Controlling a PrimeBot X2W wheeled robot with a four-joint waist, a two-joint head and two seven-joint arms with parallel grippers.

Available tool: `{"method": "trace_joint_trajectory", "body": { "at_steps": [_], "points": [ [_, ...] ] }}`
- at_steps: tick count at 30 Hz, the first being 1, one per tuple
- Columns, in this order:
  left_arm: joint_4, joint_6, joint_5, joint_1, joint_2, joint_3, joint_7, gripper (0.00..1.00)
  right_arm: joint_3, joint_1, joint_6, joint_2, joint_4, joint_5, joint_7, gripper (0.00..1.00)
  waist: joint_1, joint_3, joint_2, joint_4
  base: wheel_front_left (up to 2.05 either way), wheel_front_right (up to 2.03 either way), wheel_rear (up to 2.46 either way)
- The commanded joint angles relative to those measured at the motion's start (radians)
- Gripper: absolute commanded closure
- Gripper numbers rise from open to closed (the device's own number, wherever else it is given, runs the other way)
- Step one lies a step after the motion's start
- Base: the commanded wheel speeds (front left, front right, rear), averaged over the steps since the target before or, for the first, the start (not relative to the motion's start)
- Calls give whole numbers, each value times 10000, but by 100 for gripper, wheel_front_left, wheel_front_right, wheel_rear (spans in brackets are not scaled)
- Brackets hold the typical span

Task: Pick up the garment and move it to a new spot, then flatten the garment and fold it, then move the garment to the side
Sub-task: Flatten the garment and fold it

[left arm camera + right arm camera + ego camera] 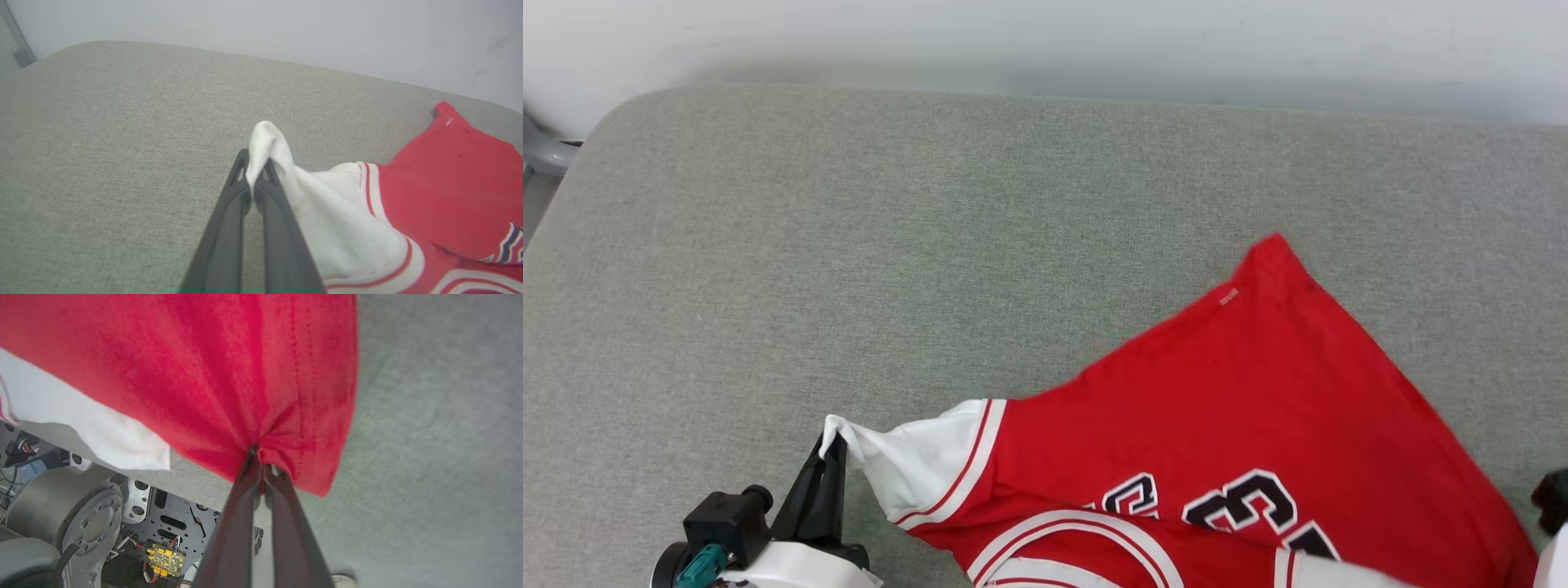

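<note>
The garment (1225, 408), a red jersey with white sleeve panels, striped trim and a black number, lies spread over the near right of the grey cushioned surface. My left gripper (829, 453) is shut on the tip of its white sleeve at the lower left. The left wrist view shows that white cloth (286, 171) pinched between the dark fingers of the left gripper (255, 163). My right gripper (259, 457) is shut on a bunched red corner of the garment (229, 375). In the head view, a dark part of the right arm (1553, 498) sits at the far right edge.
The grey cushioned surface (849, 245) stretches left and back to a pale wall (1045, 41). A grey metal frame piece (543, 151) shows at the far left. The right wrist view looks down past the surface's near edge onto the robot's base (81, 522).
</note>
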Motion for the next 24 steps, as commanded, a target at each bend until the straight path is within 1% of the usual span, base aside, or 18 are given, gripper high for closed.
{"method": "trace_joint_trajectory", "body": {
  "at_steps": [1,4,8,10,11,13,21,22,23,24],
  "points": [
    [13,53,-9,-19,53,0,-28,100,101,596,-11,239,85,-135,59,100,1,23,0,4,0,0,0],
    [60,57,-44,-33,71,3,-51,100,226,1144,-9,534,141,-243,18,100,1,7,0,-11,0,0,0],
    [106,73,-62,35,109,31,-62,100,69,1266,-9,785,125,-291,-155,100,1,-53,0,-53,0,0,0],
    [124,102,-86,89,136,61,-78,100,-257,1116,-11,1038,90,-260,-428,48,1,-111,0,-104,0,0,0],
    [131,116,-91,109,152,72,-84,100,-422,1008,-11,1144,44,-264,-542,0,1,-141,0,-129,0,0,0],
    [131,130,-88,151,175,70,-88,100,-618,761,-11,1185,-228,-414,-681,0,1,-205,0,-157,0,0,0],
    [41,172,-144,234,196,-4,-75,100,-2101,-381,-11,1575,-1326,-629,-1382,0,1,-317,0,-164,0,0,0],
    [36,183,-150,222,196,-15,-73,100,-2288,-601,-11,1583,-1462,-683,-1403,0,1,-310,0,-150,0,0,0],
    [-16,209,-152,194,192,-55,-71,100,-2594,-1269,-9,1564,-1923,-837,-1356,0,1,-274,0,-92,0,0,0],
    [-34,218,-148,180,191,-70,-73,100,-2667,-1517,-9,1558,-2056,-897,-1286,0,1,-253,0,-75,0,0,0]
  ]
}}
